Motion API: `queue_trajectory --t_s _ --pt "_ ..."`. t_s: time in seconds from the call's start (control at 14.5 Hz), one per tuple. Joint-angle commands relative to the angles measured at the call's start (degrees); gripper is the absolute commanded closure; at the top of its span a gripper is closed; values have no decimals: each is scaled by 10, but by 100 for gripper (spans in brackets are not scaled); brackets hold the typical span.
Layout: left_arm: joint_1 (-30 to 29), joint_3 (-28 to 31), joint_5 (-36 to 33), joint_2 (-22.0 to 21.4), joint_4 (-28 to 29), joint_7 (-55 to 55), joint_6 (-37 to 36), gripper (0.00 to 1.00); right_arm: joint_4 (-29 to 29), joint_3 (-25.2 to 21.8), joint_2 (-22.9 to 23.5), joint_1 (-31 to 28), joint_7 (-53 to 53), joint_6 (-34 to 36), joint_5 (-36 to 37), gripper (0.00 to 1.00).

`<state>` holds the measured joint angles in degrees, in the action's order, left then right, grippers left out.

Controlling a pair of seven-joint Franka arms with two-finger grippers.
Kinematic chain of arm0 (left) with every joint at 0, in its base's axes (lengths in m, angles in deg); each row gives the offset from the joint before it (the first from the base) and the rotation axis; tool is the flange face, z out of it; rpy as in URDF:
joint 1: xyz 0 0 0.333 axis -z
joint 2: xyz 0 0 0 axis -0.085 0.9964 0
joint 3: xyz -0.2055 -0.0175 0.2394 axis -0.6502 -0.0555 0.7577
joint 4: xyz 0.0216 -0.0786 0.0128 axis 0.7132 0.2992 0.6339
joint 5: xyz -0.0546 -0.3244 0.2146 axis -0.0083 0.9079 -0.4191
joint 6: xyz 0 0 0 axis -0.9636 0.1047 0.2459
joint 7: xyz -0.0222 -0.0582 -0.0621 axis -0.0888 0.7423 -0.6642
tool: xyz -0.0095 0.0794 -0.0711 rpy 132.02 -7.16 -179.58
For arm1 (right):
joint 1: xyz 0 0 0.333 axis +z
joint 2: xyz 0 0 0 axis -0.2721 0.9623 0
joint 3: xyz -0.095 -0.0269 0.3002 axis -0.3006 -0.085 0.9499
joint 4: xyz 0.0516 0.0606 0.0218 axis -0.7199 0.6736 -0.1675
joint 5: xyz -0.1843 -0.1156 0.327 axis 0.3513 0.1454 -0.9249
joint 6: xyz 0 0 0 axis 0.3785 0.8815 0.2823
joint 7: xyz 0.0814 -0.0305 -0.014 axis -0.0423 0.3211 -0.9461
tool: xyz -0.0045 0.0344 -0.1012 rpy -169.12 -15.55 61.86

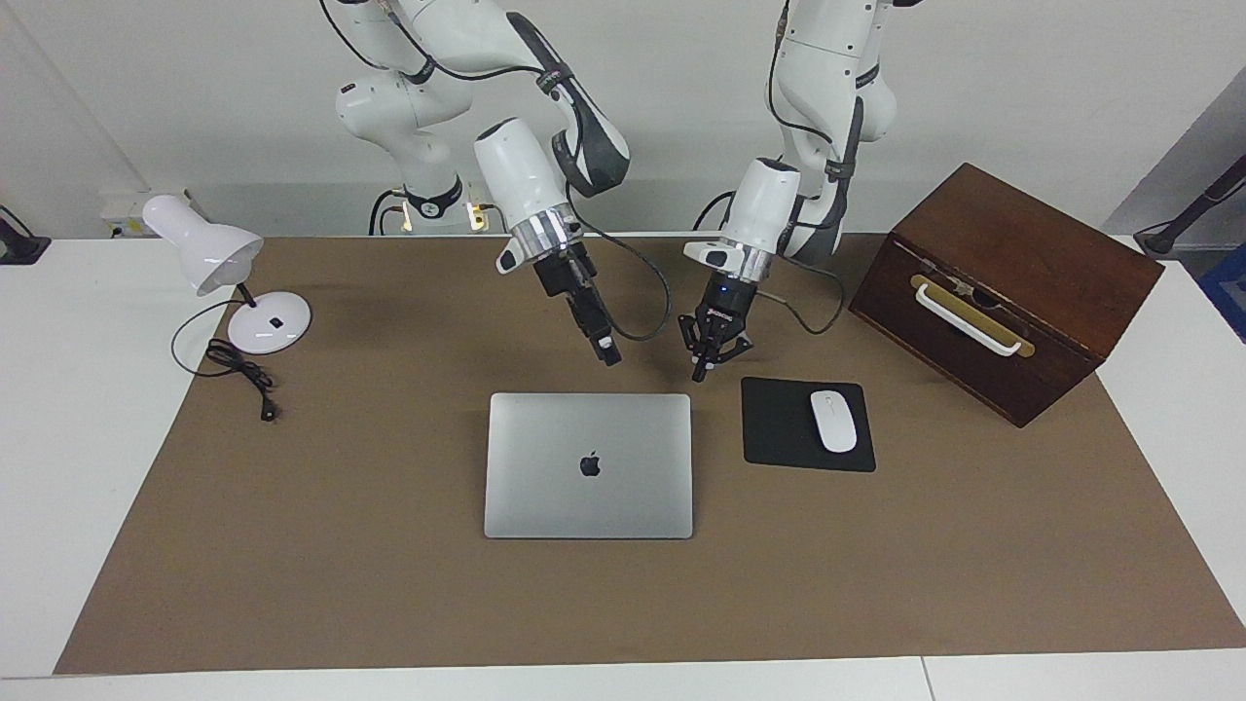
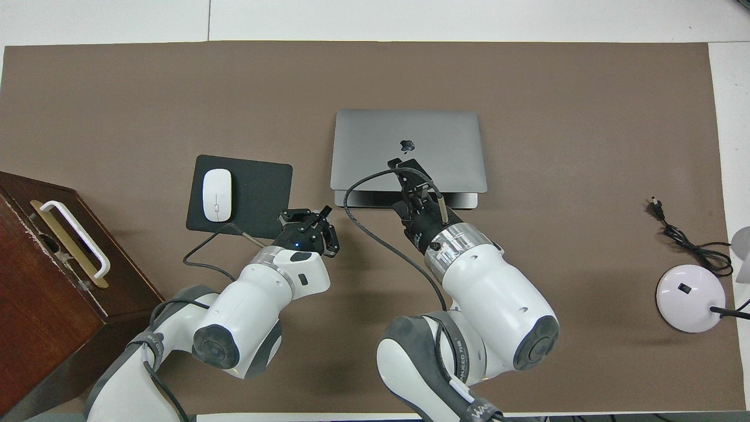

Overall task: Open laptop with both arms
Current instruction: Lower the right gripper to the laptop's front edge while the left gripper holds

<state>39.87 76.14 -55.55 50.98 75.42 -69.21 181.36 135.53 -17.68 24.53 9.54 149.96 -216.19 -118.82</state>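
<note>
The silver-grey laptop (image 1: 589, 465) lies flat on the brown mat with its lid partly open and the apple logo up; it also shows in the overhead view (image 2: 410, 140). My right gripper (image 1: 608, 355) hangs in the air over the laptop's edge nearest the robots, and its fingers are open and empty. In the overhead view the right gripper (image 2: 404, 167) covers that edge. My left gripper (image 1: 701, 370) hangs over the mat beside the laptop's corner and the mouse pad, holding nothing; it also shows in the overhead view (image 2: 309, 218).
A black mouse pad (image 1: 779, 428) with a white mouse (image 1: 833, 421) lies beside the laptop toward the left arm's end. A dark wooden box (image 1: 1003, 292) with a white handle stands past it. A white desk lamp (image 1: 209, 258) and its cord (image 1: 243, 375) are at the right arm's end.
</note>
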Motion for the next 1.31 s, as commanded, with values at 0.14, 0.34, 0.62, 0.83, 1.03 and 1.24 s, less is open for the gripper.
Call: queue_trajectory --t_s 0.14,0.34,0.62,0.83,1.03,1.24 --pt "9 5 1 43 -45 -18 14 100 44 2 -29 0 -8 1 -16 0" --pt "9 5 3 67 -66 -20 15 100 45 1 -28 -3 -17 3 -16 0" --pt "4 5 4 85 -82 -24 15 100 44 0 -27 -8 -29 12 -16 0" --pt "3 5 5 91 -88 -24 15 100 42 -3 -22 -11 -31 15 -16 0" --pt "2 5 5 94 -93 -24 15 100 42 -3 -16 -13 -35 14 -16 0" --pt "1 5 5 104 -97 -24 15 100 41 -3 -8 -19 -36 14 -15 0"
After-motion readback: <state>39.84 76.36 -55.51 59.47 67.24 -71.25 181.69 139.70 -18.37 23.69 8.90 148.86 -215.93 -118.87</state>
